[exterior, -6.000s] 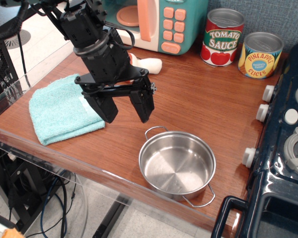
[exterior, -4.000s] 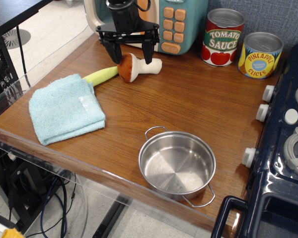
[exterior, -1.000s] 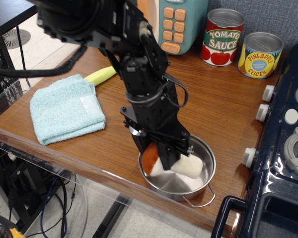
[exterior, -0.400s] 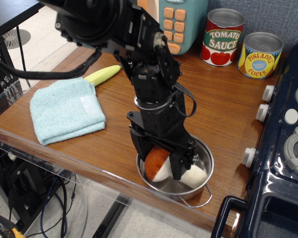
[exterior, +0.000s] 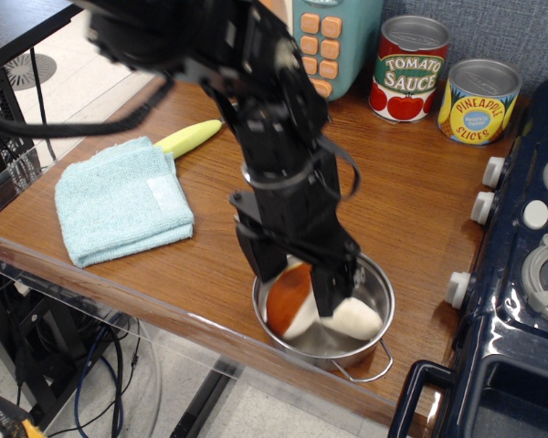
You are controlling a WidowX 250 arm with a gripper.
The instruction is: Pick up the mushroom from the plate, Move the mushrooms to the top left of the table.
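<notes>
The mushroom (exterior: 289,299), with a reddish-brown cap and thick white stem, lies tilted inside the steel pot (exterior: 380,285) near the front edge of the wooden table (exterior: 402,192). Its stem points right towards the pot wall. My gripper (exterior: 301,285) reaches down into the pot from above. Its black fingers (exterior: 333,290) are shut on the mushroom where cap meets stem. The arm above looks motion-blurred and hides the pot's left rear rim.
A folded teal towel (exterior: 119,196) and a yellow-green corn toy (exterior: 190,137) lie at the left. A toy microwave (exterior: 338,46), a tomato sauce can (exterior: 411,68) and a pineapple can (exterior: 478,100) stand at the back. The dark blue toy stove (exterior: 530,274) fills the right edge.
Four seconds ago the mushroom lay by the microwave at the back left. The gripper has since carried it into the pot; over the last second it sank slightly and the arm shifted right.
</notes>
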